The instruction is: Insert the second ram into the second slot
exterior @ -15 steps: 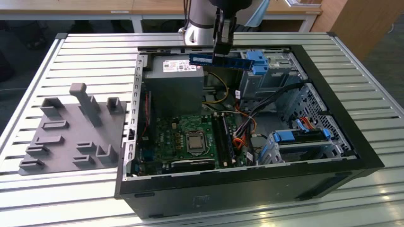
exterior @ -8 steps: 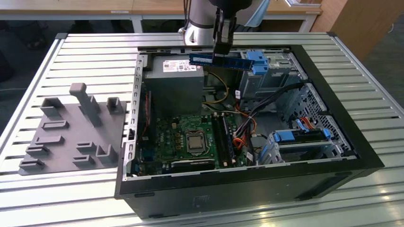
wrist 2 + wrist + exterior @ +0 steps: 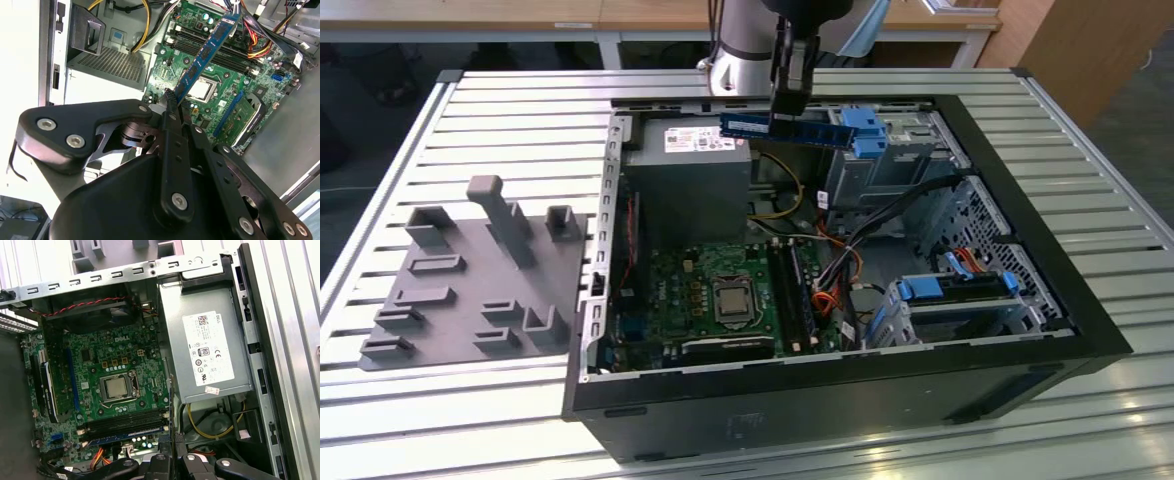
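Blue ram [image 3: 747, 126]: level, clamped between the closed fingers of the gripper [image 3: 787, 112]. It sits high over the open case [image 3: 854, 400], above the inner edge of the grey power supply [image 3: 687, 175]. The slots [image 3: 790, 285] on the green motherboard [image 3: 707, 270] lie below, well apart from it.
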`<state>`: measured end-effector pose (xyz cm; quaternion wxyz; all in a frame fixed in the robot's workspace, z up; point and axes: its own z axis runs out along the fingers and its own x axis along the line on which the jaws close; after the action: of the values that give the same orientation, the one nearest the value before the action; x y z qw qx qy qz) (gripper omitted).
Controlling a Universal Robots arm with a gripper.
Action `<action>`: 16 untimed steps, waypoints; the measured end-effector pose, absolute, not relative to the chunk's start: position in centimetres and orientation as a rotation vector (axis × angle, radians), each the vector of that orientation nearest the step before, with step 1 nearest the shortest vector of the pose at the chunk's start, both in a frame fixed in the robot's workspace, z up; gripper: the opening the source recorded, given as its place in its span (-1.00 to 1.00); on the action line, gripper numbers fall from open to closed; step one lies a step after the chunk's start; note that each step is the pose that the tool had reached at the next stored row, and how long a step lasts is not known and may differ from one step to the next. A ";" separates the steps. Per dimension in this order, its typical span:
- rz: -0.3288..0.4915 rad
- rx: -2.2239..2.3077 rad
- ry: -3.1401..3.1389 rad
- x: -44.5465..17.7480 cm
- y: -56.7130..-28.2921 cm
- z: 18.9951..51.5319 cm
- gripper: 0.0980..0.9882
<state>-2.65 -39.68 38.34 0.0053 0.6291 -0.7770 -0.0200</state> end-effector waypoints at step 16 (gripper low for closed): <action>-0.063 1.956 -2.444 -2.7 -39.7 38.3 -0.90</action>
<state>-2.65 -39.68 38.34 0.0052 0.6248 -0.7805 -0.0200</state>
